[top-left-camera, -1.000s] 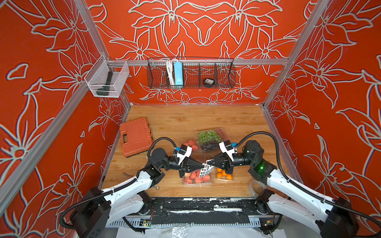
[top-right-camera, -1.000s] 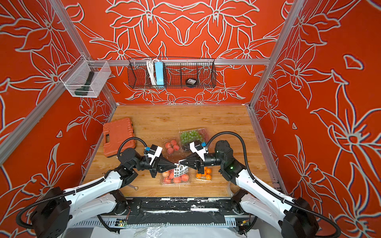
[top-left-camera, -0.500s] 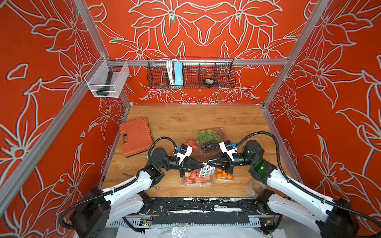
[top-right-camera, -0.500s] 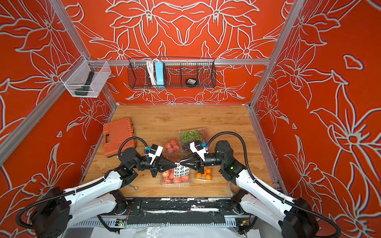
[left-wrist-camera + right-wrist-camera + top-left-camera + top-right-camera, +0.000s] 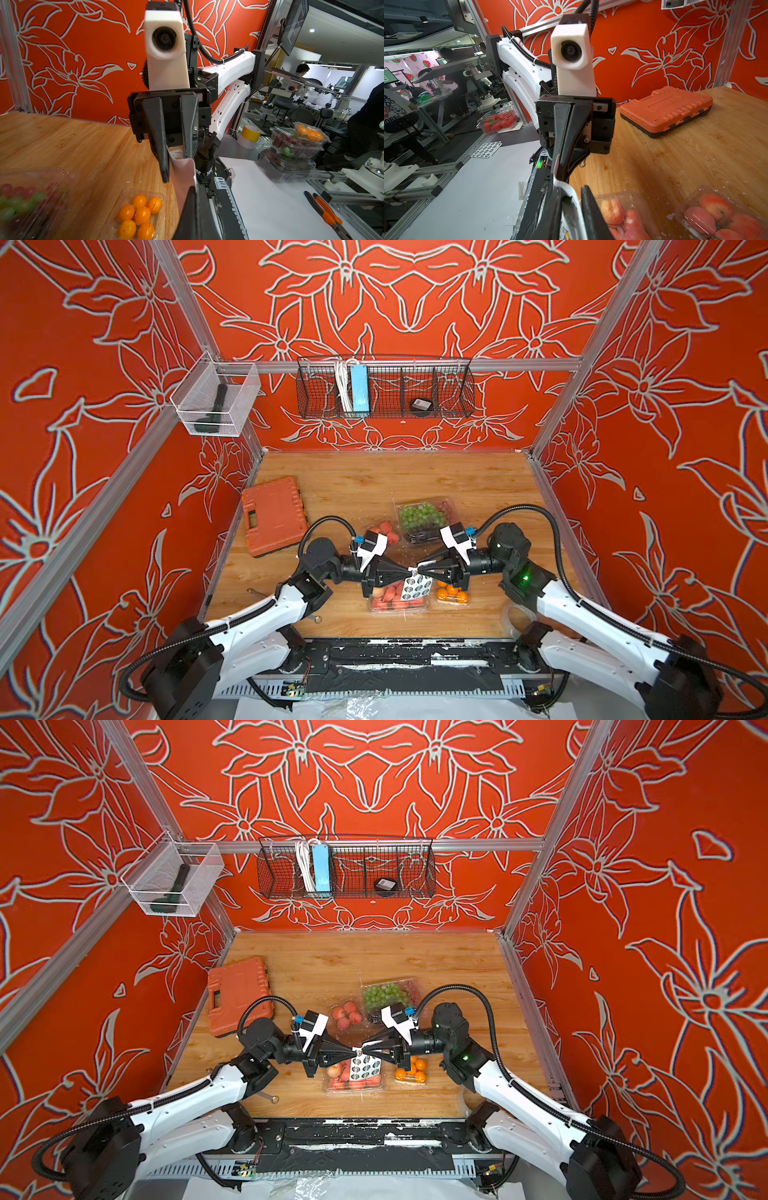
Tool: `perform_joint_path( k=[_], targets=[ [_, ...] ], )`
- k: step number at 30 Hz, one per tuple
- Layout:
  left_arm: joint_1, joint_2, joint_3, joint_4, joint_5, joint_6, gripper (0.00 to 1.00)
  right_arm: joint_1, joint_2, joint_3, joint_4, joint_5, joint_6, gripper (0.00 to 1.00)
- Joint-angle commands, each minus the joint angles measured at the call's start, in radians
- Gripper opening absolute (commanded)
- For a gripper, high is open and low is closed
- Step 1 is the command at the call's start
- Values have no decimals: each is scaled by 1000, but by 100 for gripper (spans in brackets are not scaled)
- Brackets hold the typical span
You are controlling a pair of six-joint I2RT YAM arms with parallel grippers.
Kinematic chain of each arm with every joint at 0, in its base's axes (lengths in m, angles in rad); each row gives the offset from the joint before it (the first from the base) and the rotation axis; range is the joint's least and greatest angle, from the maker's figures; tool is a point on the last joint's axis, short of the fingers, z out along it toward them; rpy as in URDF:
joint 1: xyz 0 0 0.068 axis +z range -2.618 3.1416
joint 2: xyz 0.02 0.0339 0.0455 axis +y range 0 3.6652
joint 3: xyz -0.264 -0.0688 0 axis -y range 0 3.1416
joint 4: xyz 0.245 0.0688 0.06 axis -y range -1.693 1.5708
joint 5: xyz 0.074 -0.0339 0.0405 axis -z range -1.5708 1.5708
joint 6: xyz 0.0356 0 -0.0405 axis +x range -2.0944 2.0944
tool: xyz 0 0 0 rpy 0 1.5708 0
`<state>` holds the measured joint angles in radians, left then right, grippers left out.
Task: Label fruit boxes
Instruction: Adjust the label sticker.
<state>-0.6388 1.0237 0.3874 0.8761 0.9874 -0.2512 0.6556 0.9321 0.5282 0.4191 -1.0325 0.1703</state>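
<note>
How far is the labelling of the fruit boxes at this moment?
Done: nothing visible; no sticker shows on the grape box, small peach box, orange box or large peach box.
In hand: the left gripper is shut on the sticker sheet above the large peach box; the right gripper, jaws slightly apart, is at its edge.
Left: probably all four labels.

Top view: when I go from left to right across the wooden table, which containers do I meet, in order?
orange tool case → large box of peaches → small box of oranges
</note>
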Motion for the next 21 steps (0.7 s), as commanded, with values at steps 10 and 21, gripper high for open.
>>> perform_joint_path(
  k=[10, 21],
  targets=[
    [-2, 20, 26, 52, 3, -22, 0, 9, 6, 13, 23, 0, -12, 23],
    [0, -2, 28, 24, -17, -13, 0, 9, 1, 10, 6, -2, -29, 31]
  ],
)
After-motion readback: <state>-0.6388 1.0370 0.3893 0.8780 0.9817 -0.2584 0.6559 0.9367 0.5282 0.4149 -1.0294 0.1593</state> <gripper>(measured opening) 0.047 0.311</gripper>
